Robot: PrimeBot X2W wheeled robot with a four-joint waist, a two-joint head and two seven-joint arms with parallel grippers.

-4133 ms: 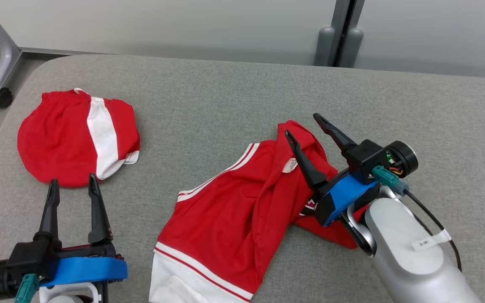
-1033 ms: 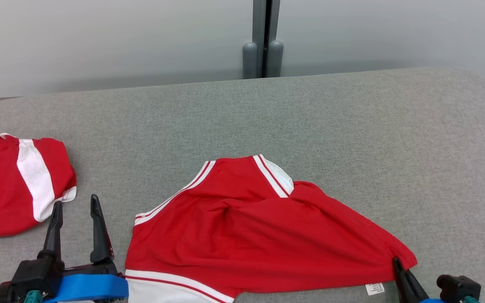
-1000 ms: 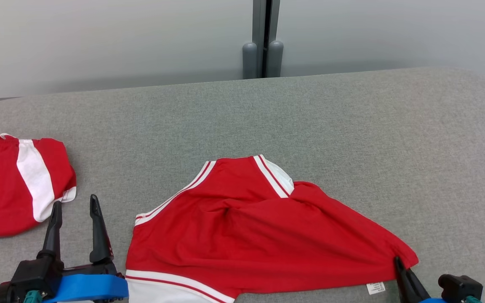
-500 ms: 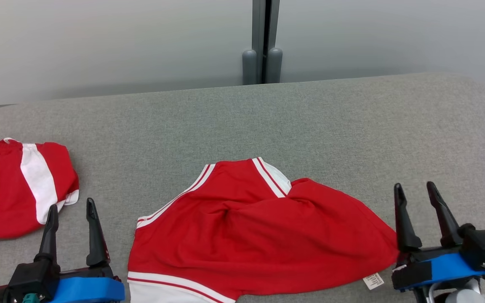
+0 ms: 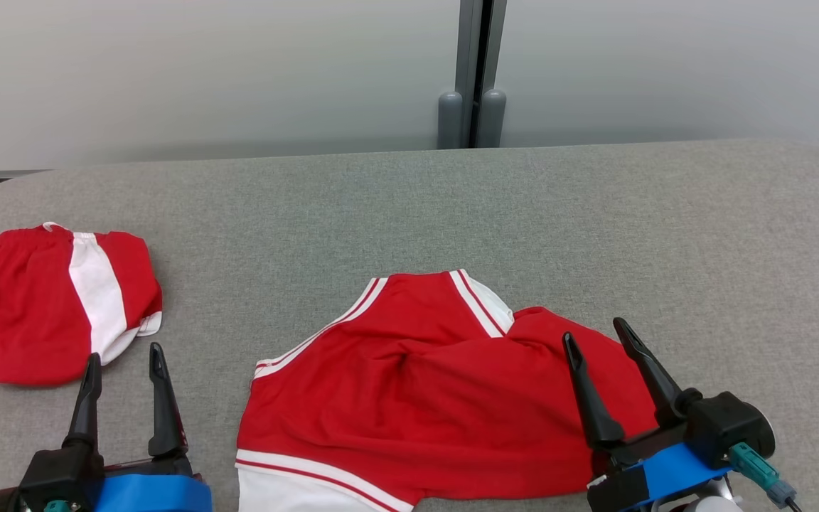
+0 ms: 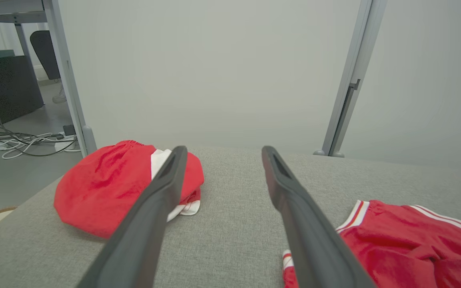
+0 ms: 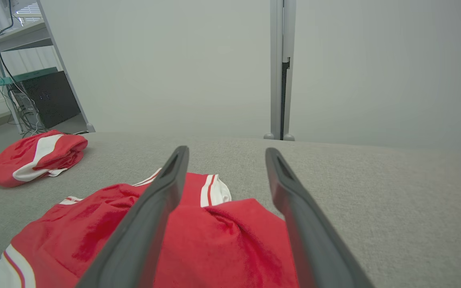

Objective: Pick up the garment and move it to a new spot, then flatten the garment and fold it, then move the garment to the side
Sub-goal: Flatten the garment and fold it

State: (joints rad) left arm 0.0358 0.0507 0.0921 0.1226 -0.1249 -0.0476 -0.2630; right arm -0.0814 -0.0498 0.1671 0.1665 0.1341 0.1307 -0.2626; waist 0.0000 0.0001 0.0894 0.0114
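Observation:
The garment, a red jersey with white trim, lies crumpled at the front middle of the grey table. It also shows in the right wrist view and at the lower right of the left wrist view. My right gripper hovers open over the jersey's right edge, nothing between its fingers. My left gripper stands open at the front left, over bare table to the left of the jersey. Both sets of fingers are spread wide apart.
Red shorts with a white stripe lie bunched at the table's left end. A grey partition wall with a post runs behind the table. Bare table stretches to the right and back.
My right gripper has swung left over the cloth. The camera has shifted. The left gripper has stayed open.

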